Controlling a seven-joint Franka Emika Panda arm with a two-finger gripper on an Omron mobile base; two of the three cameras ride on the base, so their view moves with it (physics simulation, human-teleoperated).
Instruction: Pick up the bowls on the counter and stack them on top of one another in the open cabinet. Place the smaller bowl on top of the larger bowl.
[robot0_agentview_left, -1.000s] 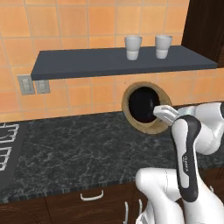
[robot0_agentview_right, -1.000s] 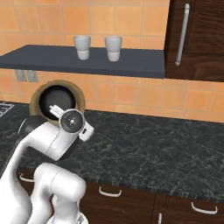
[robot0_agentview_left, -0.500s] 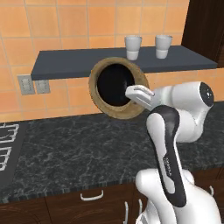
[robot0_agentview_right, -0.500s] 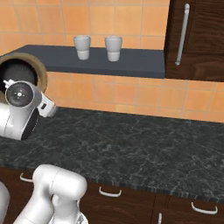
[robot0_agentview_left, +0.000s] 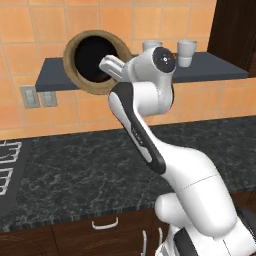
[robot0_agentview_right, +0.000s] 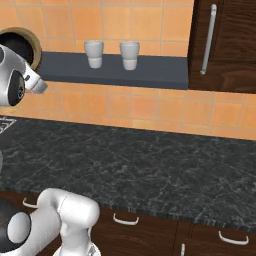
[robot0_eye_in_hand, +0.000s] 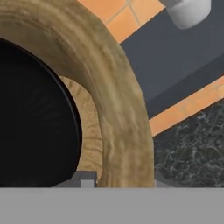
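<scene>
1. One larger bowl in sight: the wide tan-brown wood-like one. It's up in the air, tipped on its side so the dark inside faces the base cameras, right in front of the left end of the open cabinet.
2. In the hand view a glossy black round shape sits inside the brown rim. Could be the smaller bowl nested in there or just the dark inside, can't tell which.
3. The end effector is at the bowl's right edge, pinching the thick rim; a finger pokes up on the inner side of the rim in the hand view.
4. Two white-grey cups on the shelf slab, standing upright side by side: one at, the other at.
5. One table, black stone with grey veins, well below the bowl.
6. Dark brown drawers under it with silver handles.
</scene>
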